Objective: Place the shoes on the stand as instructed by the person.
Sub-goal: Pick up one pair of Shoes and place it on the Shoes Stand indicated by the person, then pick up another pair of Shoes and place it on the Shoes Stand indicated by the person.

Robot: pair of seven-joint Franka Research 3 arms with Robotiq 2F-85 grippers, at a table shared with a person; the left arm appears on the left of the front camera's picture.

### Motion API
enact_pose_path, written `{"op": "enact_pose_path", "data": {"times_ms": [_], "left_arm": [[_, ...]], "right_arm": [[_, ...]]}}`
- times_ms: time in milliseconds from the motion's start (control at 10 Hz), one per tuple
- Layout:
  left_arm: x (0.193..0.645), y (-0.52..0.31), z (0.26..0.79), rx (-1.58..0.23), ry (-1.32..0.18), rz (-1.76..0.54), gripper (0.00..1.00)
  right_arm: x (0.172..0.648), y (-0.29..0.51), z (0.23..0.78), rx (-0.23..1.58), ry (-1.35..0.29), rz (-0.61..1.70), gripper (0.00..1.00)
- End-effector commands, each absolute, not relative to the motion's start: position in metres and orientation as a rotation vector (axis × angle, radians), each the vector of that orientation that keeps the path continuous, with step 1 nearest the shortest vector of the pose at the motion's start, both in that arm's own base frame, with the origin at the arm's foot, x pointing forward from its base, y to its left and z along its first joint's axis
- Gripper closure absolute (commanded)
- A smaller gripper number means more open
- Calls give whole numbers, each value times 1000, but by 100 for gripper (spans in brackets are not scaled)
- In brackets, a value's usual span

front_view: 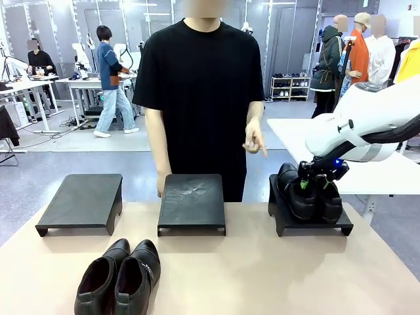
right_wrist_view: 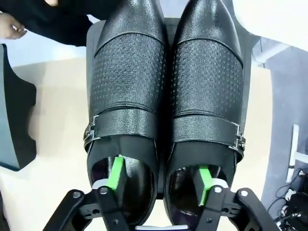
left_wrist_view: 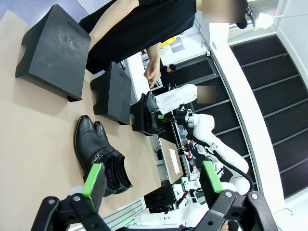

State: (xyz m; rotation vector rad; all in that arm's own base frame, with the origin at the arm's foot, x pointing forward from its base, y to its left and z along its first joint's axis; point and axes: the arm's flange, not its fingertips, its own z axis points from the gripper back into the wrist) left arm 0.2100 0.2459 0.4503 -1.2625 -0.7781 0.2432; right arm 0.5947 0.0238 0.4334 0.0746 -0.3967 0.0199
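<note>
My left gripper [left_wrist_view: 151, 180] hangs above the table [front_view: 262, 275] with its jaws wide apart and nothing between them. Nearest me in the front view, at the lower left of the frame, the first pair of shoes [front_view: 119, 279] lies on the tabletop, side by side and touching, toes pointing away from the camera. Beyond them three black stands sit in a row: the left stand [front_view: 82, 200], the middle stand [front_view: 191, 202] and the right stand [front_view: 315, 228] at the right of the frame. The second pair of shoes [right_wrist_view: 130, 77] rests on that right stand, the two pressed together. My right gripper [right_wrist_view: 160, 179] is down on this pair, jaws apart, one finger dipped into each shoe's opening. I see a gap between each green pad and the shoes' inner walls. Behind the middle stand is the person [front_view: 200, 92], with one hand [front_view: 254, 139] raised at centre right and its forefinger pointing down.
</note>
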Motion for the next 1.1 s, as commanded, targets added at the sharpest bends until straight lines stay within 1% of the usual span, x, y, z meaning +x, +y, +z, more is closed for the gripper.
{"op": "enact_pose_path", "data": {"times_ms": [0,300,400,500,1000], "left_arm": [[211,248,451,-1275,-802,224,0],[211,248,451,-1275,-802,224,0],[211,248,451,-1275,-802,224,0],[211,248,451,-1275,-802,224,0],[211,248,451,-1275,-802,224,0]], "right_arm": [[591,26,435,56,-407,-11,1],[589,24,432,62,-409,-11,0],[590,19,429,31,-419,-26,0],[594,23,433,75,-395,16,0],[594,23,433,75,-395,16,0]]}}
